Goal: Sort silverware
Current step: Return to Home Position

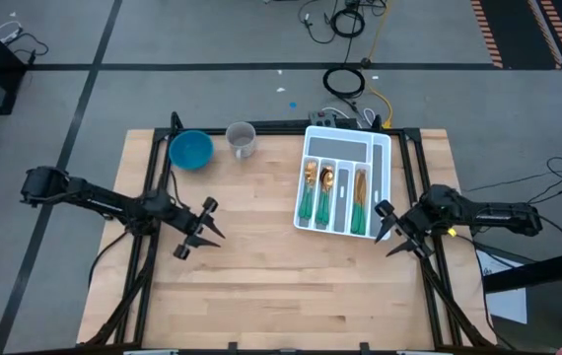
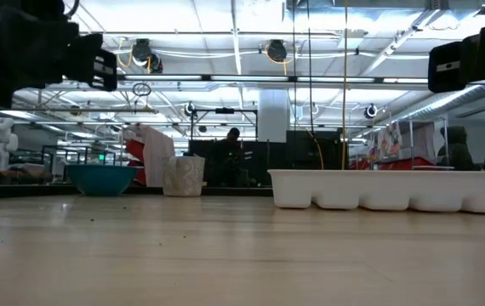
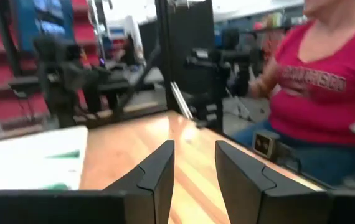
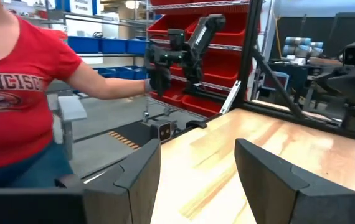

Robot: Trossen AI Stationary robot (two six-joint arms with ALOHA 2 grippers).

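Silverware (image 1: 310, 189) seen from high view; low view shows organizer (image 2: 379, 189) wall.

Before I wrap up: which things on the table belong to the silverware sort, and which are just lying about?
Job: silverware, lying in the white organizer; left gripper and right gripper, both open, empty.
Lying about: blue bowl, grey cup, left of the organizer.

The high camera is looking straight down on the pale wooden table (image 1: 261, 286); the low one is skimming across it; both are catching the white plastic tray (image 1: 345, 145).
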